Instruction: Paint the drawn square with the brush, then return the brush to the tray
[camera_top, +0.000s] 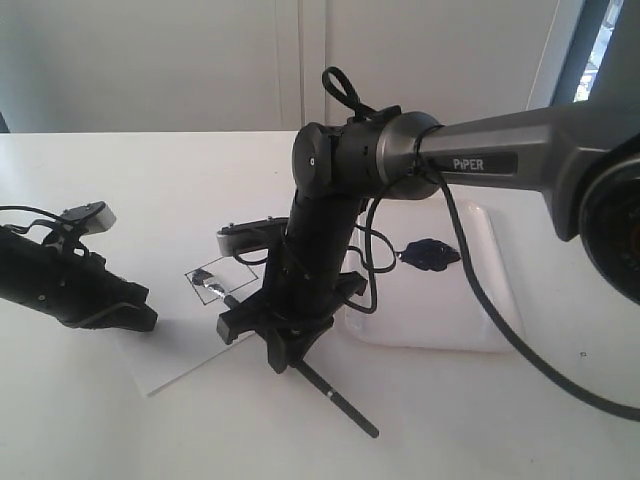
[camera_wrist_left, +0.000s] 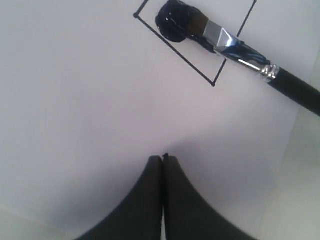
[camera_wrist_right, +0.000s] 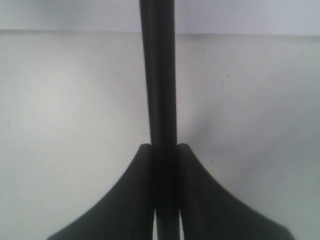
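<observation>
Presently, the right gripper (camera_wrist_right: 161, 147) is clenched on the black handle of the brush (camera_wrist_left: 245, 54), a finger pressed against either side of the shaft with no gap showing. The arm reaches in from the right and points steeply down over the near edge of the sheet of paper (camera_top: 170, 350). The brush is tilted; the free end of its handle sticks out toward the near right, past the gripper and above the table (camera_top: 150, 170). The bristle end points far and left, onto the paper. The bristles are loaded with dark blue-black paint and rest inside the drawn square (camera_wrist_left: 210, 62), on a wet dark patch (camera_wrist_left: 172, 20) close to one of its sides; the silver ferrule crosses over the square's interior. Most of the square inside the outline is bare white. The tray (camera_top: 485, 310) sits on the table to the right of the paper, partly hidden by the right arm, with a dark puddle of paint (camera_top: 430, 252) in its far part and a black cable (camera_top: 470, 270) hanging across it. The left gripper (camera_wrist_left: 163, 158) is at the left, over the paper's left part, well apart from the brush; its fingers are pressed together with nothing between them
</observation>
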